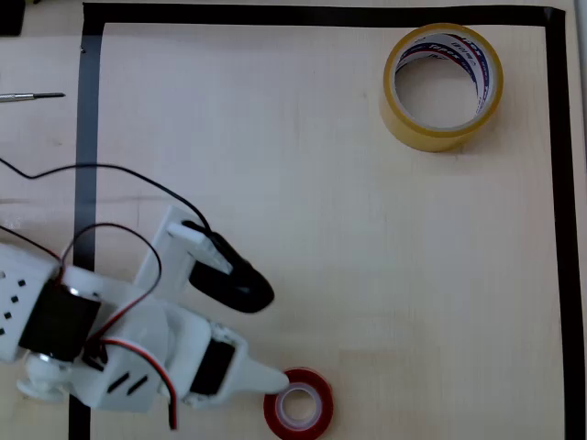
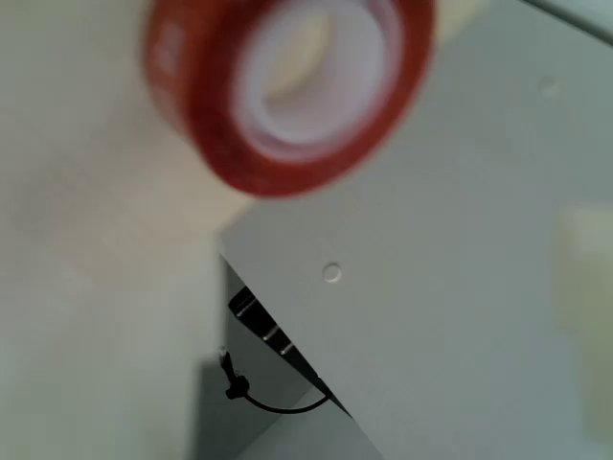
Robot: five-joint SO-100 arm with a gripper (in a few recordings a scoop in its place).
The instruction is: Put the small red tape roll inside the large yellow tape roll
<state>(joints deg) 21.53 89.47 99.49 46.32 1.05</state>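
Note:
The small red tape roll [image 1: 298, 403] lies flat on the table near the bottom edge of the overhead view; its white core shows. My gripper [image 1: 278, 379] reaches in from the lower left, and the tip of its white finger hovers over the roll's upper left rim. In the wrist view the red roll [image 2: 287, 96] is blurred and close at the top, against the wooden board and a grey panel beyond it. The jaws stand part open. The large yellow tape roll [image 1: 442, 87] stands far off at the upper right, its hole facing up.
Black tape [image 1: 88, 165] frames the wooden work area on the left, top and right. A black camera body [image 1: 234, 280] and red and black wires ride on the arm. A thin metal tool [image 1: 32, 95] lies outside the frame at the left.

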